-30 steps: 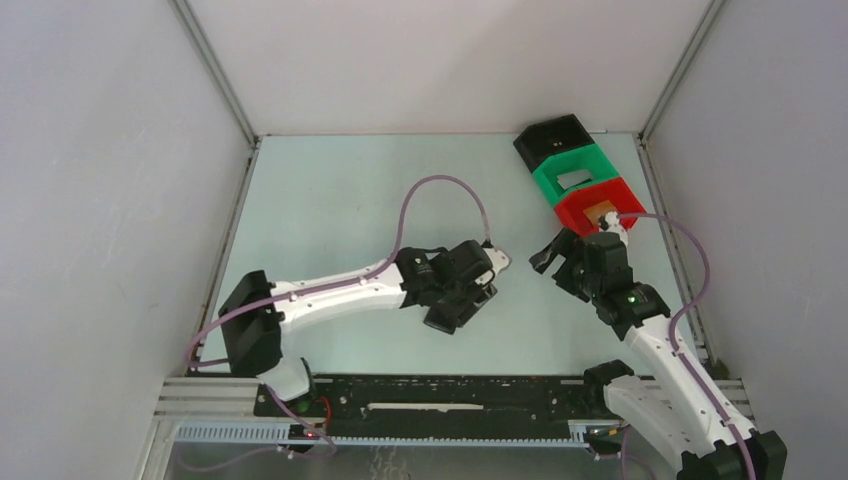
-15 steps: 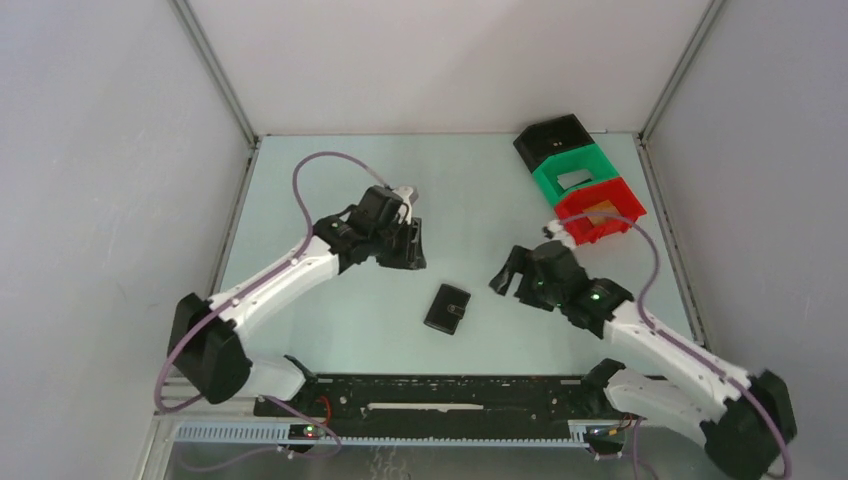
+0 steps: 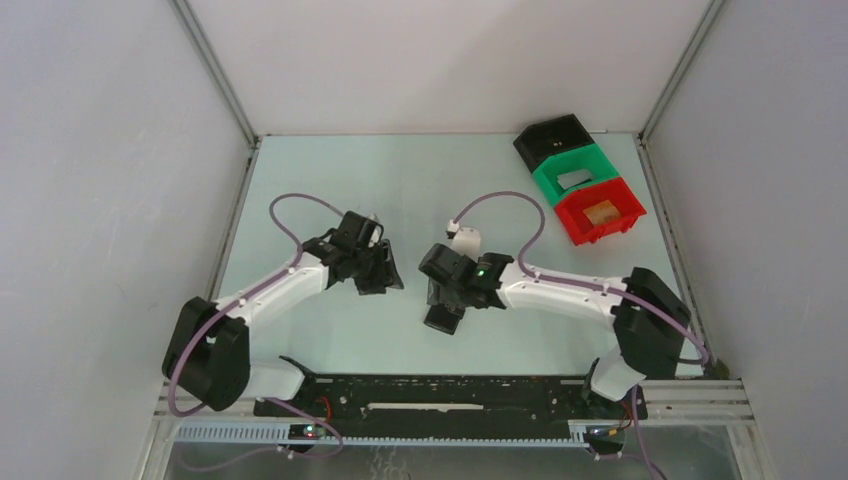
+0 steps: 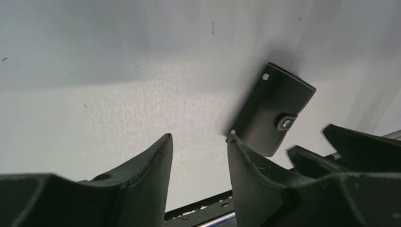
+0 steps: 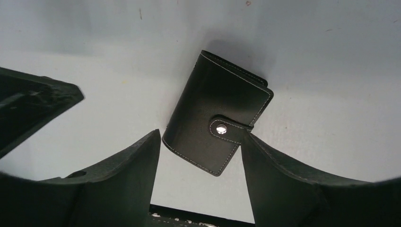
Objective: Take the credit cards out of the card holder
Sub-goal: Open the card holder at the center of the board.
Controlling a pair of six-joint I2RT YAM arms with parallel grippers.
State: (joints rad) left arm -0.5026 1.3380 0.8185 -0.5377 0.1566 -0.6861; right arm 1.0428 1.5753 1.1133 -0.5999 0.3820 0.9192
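Note:
The card holder (image 5: 217,125) is a small black wallet lying closed on the table, its snap tab fastened. It also shows in the left wrist view (image 4: 274,111) and, partly covered, in the top view (image 3: 441,320). My right gripper (image 5: 199,135) is open and empty just above the holder, its fingers on either side of the near end; it shows in the top view (image 3: 447,294). My left gripper (image 4: 198,138) is open and empty, to the left of the holder (image 3: 383,277). No credit cards show at the closed holder. One pale card (image 3: 573,180) lies in the green bin.
Three bins stand in a row at the back right: black (image 3: 553,138), green (image 3: 590,160) and red (image 3: 622,200), the red one holding an orange-tan piece (image 3: 601,212). Side walls enclose the table. A black rail (image 3: 440,395) runs along the near edge.
My right gripper has swung left from beside the holder to over it. My left gripper has moved left and lower, away from the holder. The holder lies where it was.

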